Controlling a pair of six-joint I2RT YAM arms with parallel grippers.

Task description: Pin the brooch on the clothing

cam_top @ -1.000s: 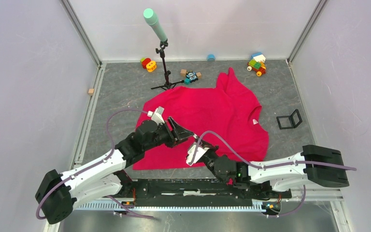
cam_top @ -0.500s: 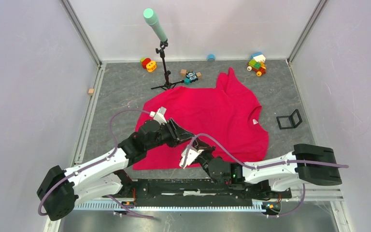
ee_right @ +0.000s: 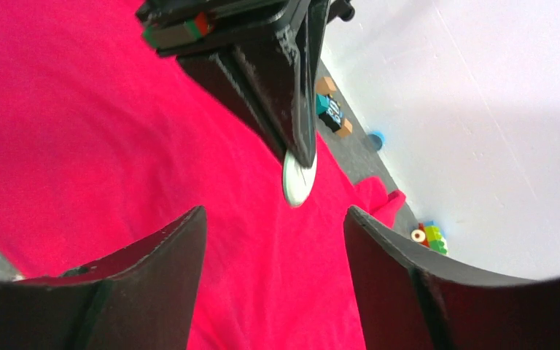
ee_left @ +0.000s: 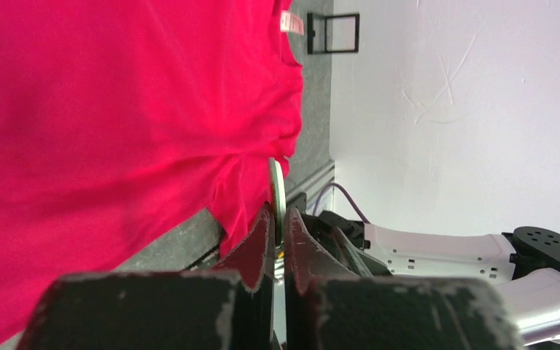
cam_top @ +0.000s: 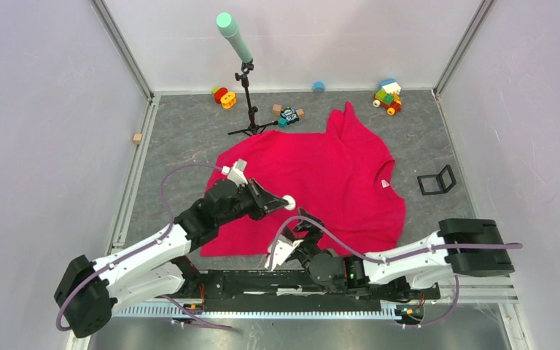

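Note:
The brooch (cam_top: 289, 203) is a small pale disc pinched at the tip of my left gripper (cam_top: 283, 203), which is shut on it a little above the near part of the clothing (cam_top: 321, 171), a bright red T-shirt spread on the grey table. The left wrist view shows the brooch (ee_left: 277, 191) edge-on between the closed fingers (ee_left: 261, 240), with the shirt (ee_left: 117, 109) beyond. My right gripper (cam_top: 305, 224) stands open just below, nothing between its fingers. In the right wrist view the brooch (ee_right: 297, 181) hangs from the left gripper's tip, ahead of the spread right gripper (ee_right: 275, 215), over the shirt (ee_right: 80, 146).
A tripod stand with a green-tipped tube (cam_top: 246, 95) stands behind the shirt. Toys lie along the back wall: rings (cam_top: 224, 96), small blocks (cam_top: 288, 114), a blue cap (cam_top: 319, 87), a brick vehicle (cam_top: 388, 97). A black frame (cam_top: 437, 181) sits right; a wooden cube (cam_top: 138, 138) left.
The left gripper has shut on the brooch. The right gripper has let go of it, opened wide and drawn back toward the near edge.

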